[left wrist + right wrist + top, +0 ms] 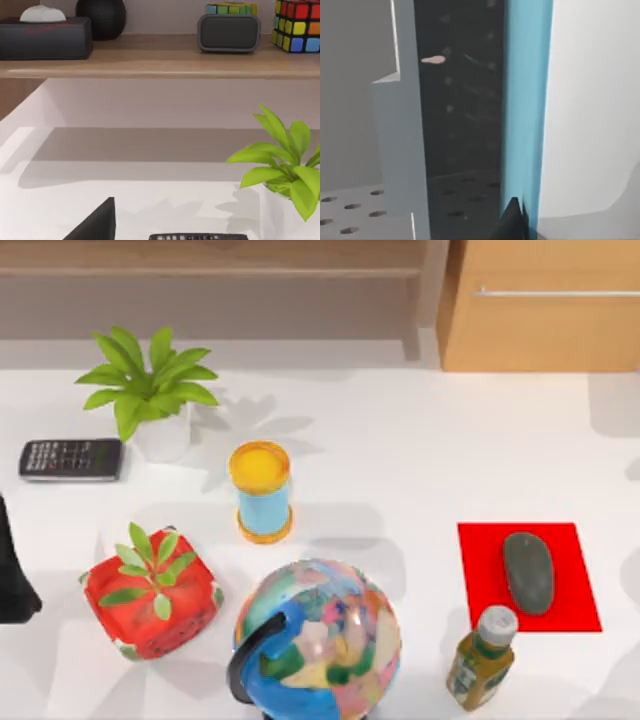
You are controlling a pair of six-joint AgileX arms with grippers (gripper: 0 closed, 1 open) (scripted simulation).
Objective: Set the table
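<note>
Clearly the white worktop (400, 470) spreads wide in front of my left arm (12, 570), parked at its left edge near the calculator (72, 459), and I cannot tell the state of the fingers on either arm.

Rendered home study or office desk.
Around the globe (318, 640) on the white table (400, 470): calculator (71, 459), potted plant (150, 400), mouse (528, 572) on a red mat (570, 550); wooden cabinet (540, 305) behind.

Two potted plants (150, 390) (150, 595), one globe (320, 640)
</note>
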